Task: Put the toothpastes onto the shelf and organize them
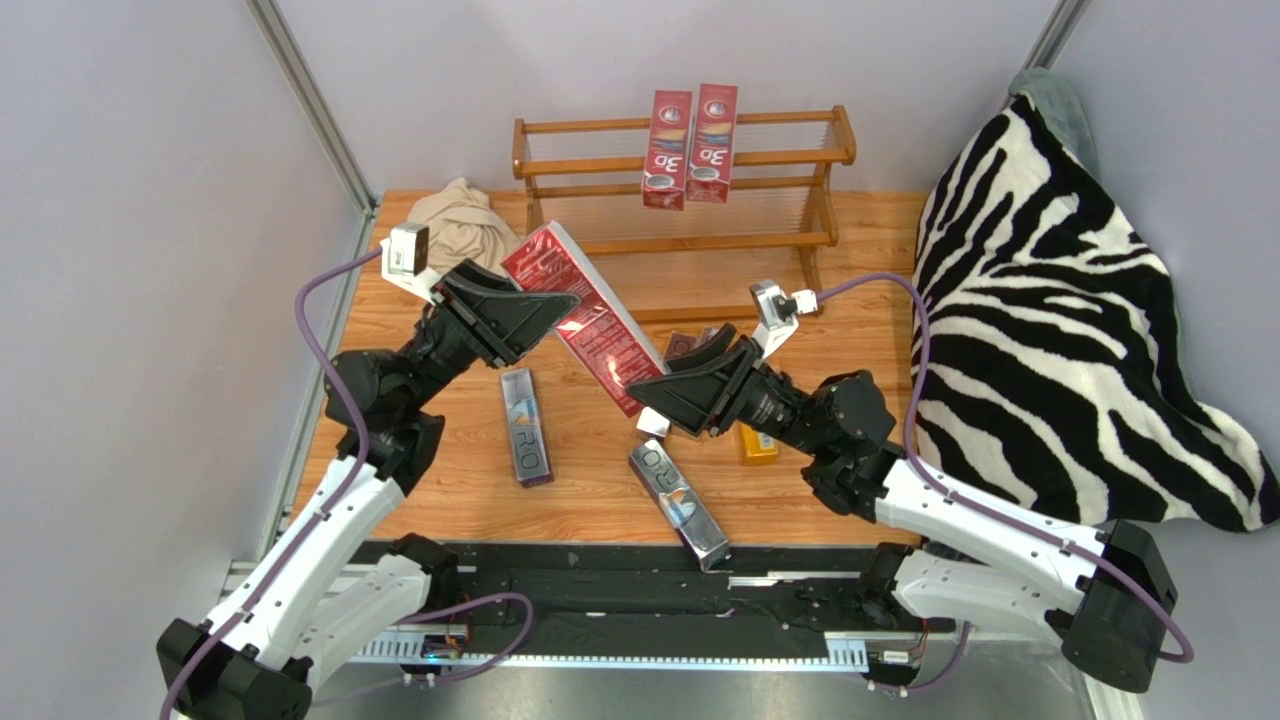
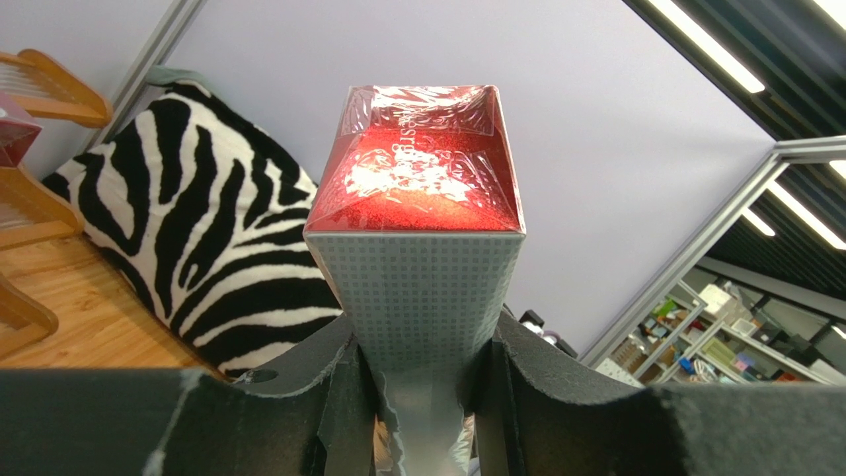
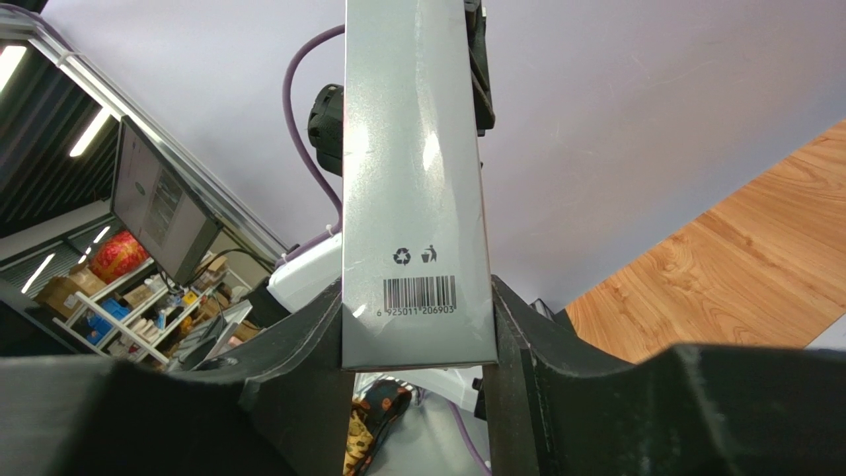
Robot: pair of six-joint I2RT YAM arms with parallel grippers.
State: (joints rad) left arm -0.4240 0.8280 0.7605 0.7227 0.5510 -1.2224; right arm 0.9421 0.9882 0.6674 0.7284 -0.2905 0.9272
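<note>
Clamping our left gripper (image 2: 425, 382) and right gripper (image 3: 417, 347) on opposite ends of one red toothpaste carton (image 1: 589, 323), we hold it above the table (image 1: 451, 488) before the shelf (image 1: 781, 155) (two red cartons (image 1: 667, 150) lie there).

The carton (image 2: 415, 169) is glossy film-wrapped card; shelf (image 1: 601, 123) and table (image 1: 451, 480) are wood.

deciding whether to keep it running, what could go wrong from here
The left gripper and right gripper are both shut on one red carton; if the arms move out of step, it could twist or crumple. The two red cartons on the shelf lie flat; a swinging carton end might knock them off.
</note>
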